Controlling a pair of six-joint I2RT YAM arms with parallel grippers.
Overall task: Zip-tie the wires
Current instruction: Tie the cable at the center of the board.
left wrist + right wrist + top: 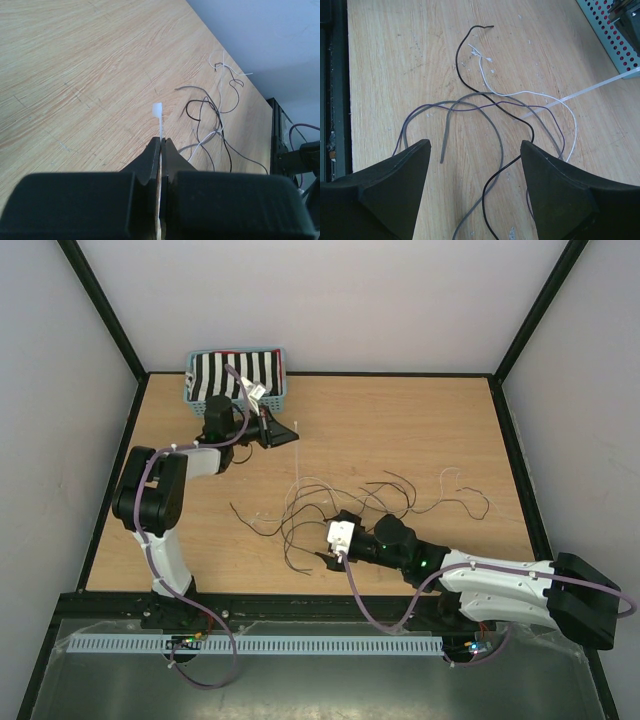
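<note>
On the tabletop [400,420], mid-board, the wires [340,502] lie in a loose, curling tangle. They look thin, light and springy, so single strands will likely slip. Best to grab where several cross, just ahead of the right hand [475,150], which is wide and empty. The left hand [161,145] is pinched on a zip tie [158,112], well apart from them.

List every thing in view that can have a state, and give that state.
wires, loose, spread out, unbundled
left gripper, shut on zip tie
zip tie, straight, unfastened
right gripper, open, empty, over wires
basket, holding striped cloth
</note>
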